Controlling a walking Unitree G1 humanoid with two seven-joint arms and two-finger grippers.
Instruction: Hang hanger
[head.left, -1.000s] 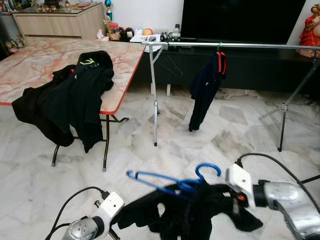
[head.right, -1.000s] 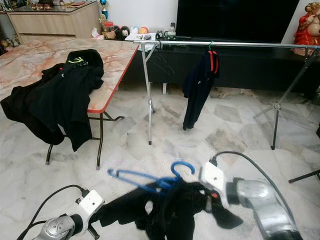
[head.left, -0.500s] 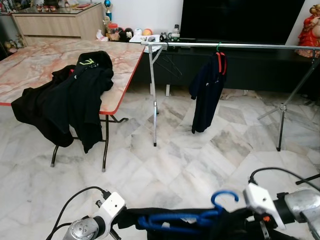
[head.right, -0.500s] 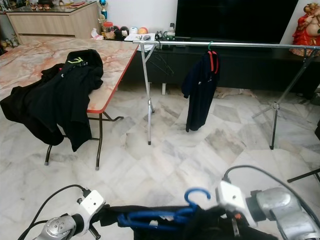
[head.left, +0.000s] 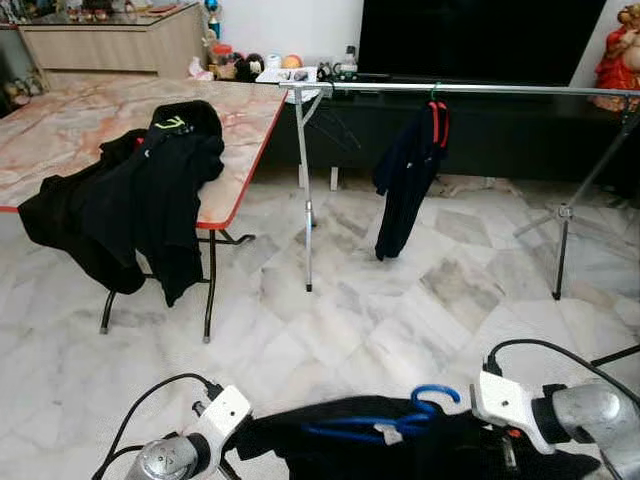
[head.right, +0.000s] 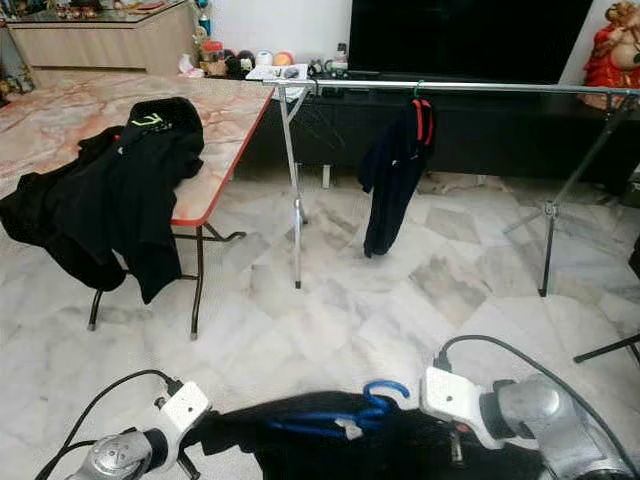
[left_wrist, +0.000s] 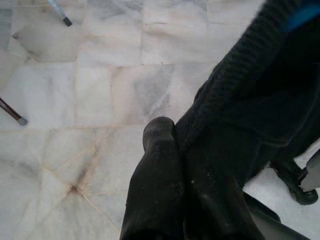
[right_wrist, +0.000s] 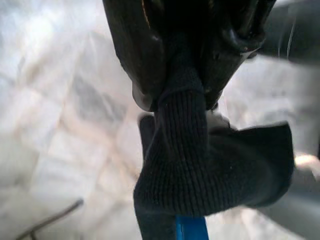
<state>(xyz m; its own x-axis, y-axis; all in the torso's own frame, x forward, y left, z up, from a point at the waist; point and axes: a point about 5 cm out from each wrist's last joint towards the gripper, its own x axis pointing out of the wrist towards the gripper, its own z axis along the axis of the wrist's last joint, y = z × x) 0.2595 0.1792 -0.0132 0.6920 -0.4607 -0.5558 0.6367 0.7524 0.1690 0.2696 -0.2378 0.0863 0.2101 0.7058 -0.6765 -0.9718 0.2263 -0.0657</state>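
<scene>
Between both closed jaws hangs the garment (head.left: 400, 455) (blue hanger (head.left: 385, 425) inside).

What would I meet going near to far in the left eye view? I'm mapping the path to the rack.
Black garment on the blue hanger, stretched between the left gripper and right gripper → bare marble floor → dark shirt hanging on the drying rack rail → television.

You see one blue hanger (head.left: 395, 428) threaded through one black garment (head.left: 400, 458), one dark shirt (head.left: 405, 178) on one drying rack (head.left: 460, 89), one heap of black clothes (head.left: 125, 200) on one folding table (head.left: 60, 125), and two grippers.
</scene>
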